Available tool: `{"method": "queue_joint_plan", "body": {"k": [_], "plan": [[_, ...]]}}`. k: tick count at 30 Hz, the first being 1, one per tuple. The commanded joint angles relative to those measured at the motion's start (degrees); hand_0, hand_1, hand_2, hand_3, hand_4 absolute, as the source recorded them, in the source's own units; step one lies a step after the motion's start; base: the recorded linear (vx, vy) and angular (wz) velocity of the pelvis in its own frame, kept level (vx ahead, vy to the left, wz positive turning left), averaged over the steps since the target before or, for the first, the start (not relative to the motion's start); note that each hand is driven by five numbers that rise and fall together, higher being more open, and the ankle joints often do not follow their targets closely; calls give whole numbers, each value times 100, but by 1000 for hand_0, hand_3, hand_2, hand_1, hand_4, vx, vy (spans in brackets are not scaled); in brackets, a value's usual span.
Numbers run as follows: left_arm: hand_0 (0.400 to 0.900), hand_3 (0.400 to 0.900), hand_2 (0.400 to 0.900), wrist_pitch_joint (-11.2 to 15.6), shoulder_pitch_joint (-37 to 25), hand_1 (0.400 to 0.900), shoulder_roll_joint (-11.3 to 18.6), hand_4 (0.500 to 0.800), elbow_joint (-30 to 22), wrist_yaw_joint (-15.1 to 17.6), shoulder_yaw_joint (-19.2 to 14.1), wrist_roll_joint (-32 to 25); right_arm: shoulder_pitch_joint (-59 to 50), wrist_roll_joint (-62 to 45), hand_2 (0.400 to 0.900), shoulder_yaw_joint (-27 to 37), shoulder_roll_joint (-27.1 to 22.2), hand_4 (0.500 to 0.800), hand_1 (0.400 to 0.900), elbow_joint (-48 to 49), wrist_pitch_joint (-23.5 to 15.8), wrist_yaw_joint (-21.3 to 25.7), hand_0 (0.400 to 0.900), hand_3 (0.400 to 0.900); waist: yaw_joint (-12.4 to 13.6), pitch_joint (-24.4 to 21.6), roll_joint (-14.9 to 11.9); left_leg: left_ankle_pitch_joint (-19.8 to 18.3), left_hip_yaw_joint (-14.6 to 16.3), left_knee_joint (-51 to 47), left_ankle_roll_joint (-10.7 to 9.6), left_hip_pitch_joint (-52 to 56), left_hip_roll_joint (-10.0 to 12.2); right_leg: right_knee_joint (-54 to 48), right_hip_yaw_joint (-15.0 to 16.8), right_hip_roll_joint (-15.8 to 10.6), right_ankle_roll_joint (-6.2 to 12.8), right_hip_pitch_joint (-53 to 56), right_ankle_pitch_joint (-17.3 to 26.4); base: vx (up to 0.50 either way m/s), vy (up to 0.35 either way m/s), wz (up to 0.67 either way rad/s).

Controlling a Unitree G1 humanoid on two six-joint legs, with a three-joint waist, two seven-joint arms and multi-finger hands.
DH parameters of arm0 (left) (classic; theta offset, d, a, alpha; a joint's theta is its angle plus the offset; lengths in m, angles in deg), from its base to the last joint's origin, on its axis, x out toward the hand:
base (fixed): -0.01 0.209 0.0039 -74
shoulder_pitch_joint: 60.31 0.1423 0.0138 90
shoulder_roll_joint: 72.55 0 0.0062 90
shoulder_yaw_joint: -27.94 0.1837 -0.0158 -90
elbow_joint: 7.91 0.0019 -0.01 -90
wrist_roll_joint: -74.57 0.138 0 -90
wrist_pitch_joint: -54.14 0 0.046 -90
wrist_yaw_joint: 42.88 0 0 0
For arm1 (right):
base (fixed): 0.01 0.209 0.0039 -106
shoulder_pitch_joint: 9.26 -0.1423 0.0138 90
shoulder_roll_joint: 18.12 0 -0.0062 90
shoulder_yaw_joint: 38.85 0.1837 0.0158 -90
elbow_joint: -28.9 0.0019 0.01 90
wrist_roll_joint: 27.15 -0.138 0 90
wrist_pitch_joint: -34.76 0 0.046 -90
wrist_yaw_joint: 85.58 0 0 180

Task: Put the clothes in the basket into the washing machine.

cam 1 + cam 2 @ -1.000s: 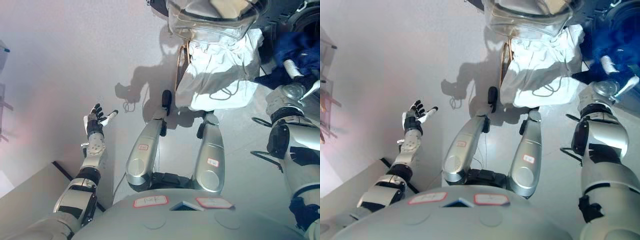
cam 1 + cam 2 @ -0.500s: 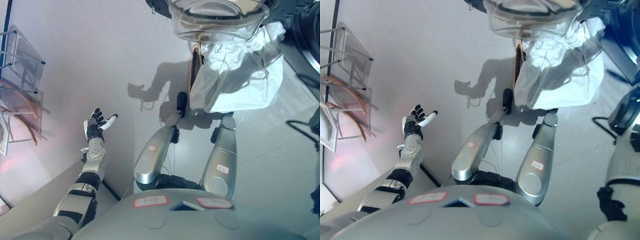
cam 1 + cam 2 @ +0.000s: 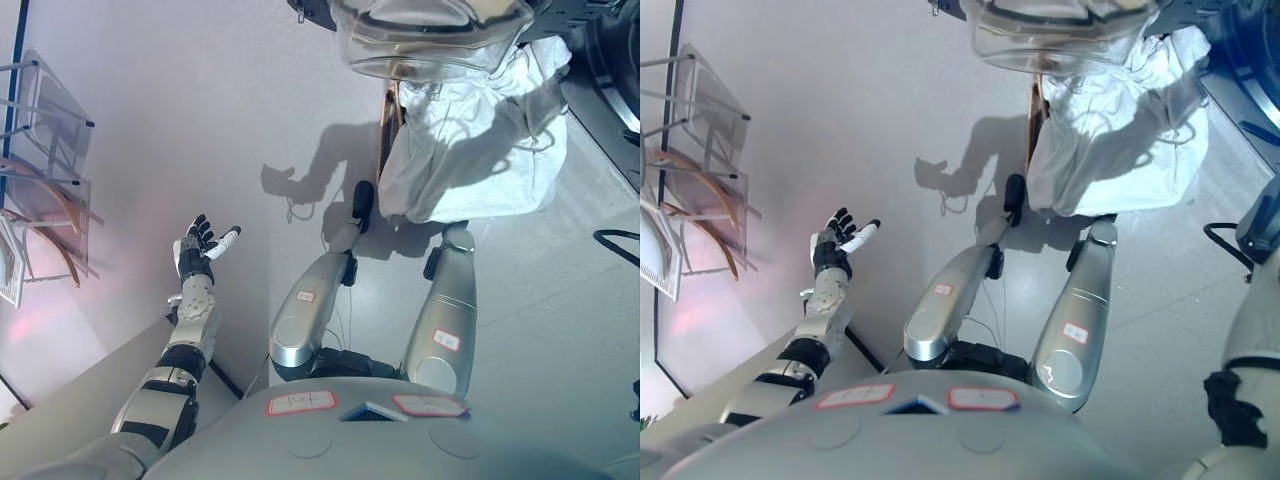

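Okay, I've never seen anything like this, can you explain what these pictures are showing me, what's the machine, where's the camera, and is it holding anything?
These are two views from a stereo camera on a humanoid robot's head, looking down, so both show the same scene. The robot's left hand is held out over the floor, fingers spread, holding nothing. Its right hand does not show in either view. Ahead of it a white laundry bag sits on the floor, and above that is a clear round door, apparently the washing machine's. At far left stands a chair with a clear seat. The job is moving clothes into the washer, but no garment is held.
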Motion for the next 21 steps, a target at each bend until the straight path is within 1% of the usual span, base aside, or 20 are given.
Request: {"method": "queue_joint_plan", "body": {"k": [1, 4, 5, 6, 8, 9, 10, 11, 12, 15, 18, 21], "plan": [[900, 900, 900, 215, 141, 900, 99, 800, 189, 96, 106, -179, 220, 235, 900, -538, -401, 800, 900, 172, -180, -197, 900, 900, 12, -307, 157, 34, -247, -71, -349, 18, -155, -423, -238, 229, -12, 555, 38, -59, 18, -7], [900, 900, 900, 167, 137, 900, 93, 800, 226, 70, 121, -113, 606, 278, 900, -374, -178, 800, 900, 43, -78, -300, 900, 900, 17, -299, 123, 1, -241, -9, -317, 62, -141, -450, -255, 239, -20, 659, 42, -23, -5, -2], [900, 900, 900, 148, 124, 900, 103, 800, 240, 58, 119, -93, 762, 310, 900, -328, -101, 800, 900, 1, -21, -344, 900, 900, -2, -293, 91, -46, -242, 11, -311, 112, -141, -430, -266, 232, -19, 730, -18, 0, 0, 0], [900, 900, 900, 141, 113, 900, 78, 800, 243, 42, 117, -96, 954, 277, 900, -223, 69, 800, 900, 5, -25, -374, 900, 900, -12, -285, 73, -62, -240, 50, -305, 131, -144, -448, -272, 244, -25, 784, -9, 0, 0, 0], [900, 900, 900, 71, 67, 900, 73, 800, 287, 4, 128, -16, 1480, 420, 900, -107, 426, 800, 900, -133, 136, -504, 900, 900, -34, -278, -29, -129, -266, 148, -278, 212, -135, -484, -293, 271, -39, 951, -2, -16, -52, 3], [900, 900, 900, 44, 74, 900, 67, 800, 328, -11, 137, 14, 1638, 436, 900, -16, 576, 800, 900, -130, 139, -493, 900, 900, -46, -268, -80, -162, -277, 186, -265, 266, -126, -513, -315, 276, -43, 1048, 8, -27, -42, 2], [900, 900, 900, 44, 75, 900, 80, 800, 327, -11, 137, 13, 1661, 444, 900, 7, 590, 800, 900, -108, 138, -484, 900, 900, -42, -263, -81, -129, -278, 192, -265, 251, -118, -553, -321, 286, -46, 1054, 69, -12, -70, 5], [900, 900, 900, -27, 9, 900, 78, 800, 405, -59, 97, 67, 2072, 796, 900, -79, 981, 800, 900, -185, 285, -564, 900, 900, -86, -236, -199, -239, -281, 292, -243, 369, -102, -582, -354, 287, -46, 1252, 41, -4, -66, 6], [900, 900, 900, -48, -8, 900, 74, 800, 491, -76, 78, 77, 2276, 809, 900, 22, 1145, 800, 900, -150, 277, -556, 900, 900, -119, -226, -263, -287, -291, 351, -232, 424, -99, -643, -379, 293, -53, 1385, 54, 9, -93, 11], [900, 900, 900, -108, -106, 900, 49, 800, 763, -135, -65, 105, 2990, 1151, 900, 20, 1693, 800, 900, -34, 327, -646, 900, 900, -223, -221, -513, -371, -274, 494, -221, 566, -47, -858, -457, 327, -54, 1720, 160, -1, -65, 2], [900, 900, 900, -166, -116, 900, 46, 800, 1075, -222, -282, 149, 3773, 1762, 900, -256, 2277, 800, 900, 78, 451, -827, 900, 900, -325, -340, -854, -490, -278, 475, -230, 904, 9, -1142, -495, 385, -27, 2189, 214, 49, -53, -2], [900, 900, 900, -255, -66, 900, 85, 800, 1356, -364, -553, 263, 4517, 2741, 900, -832, 2743, 800, 900, 250, 668, -1104, 900, 900, -412, -542, -1181, -526, -245, 371, -227, 1237, 51, -1395, -519, 427, 0, 2549, 313, 63, -31, -6]]}}
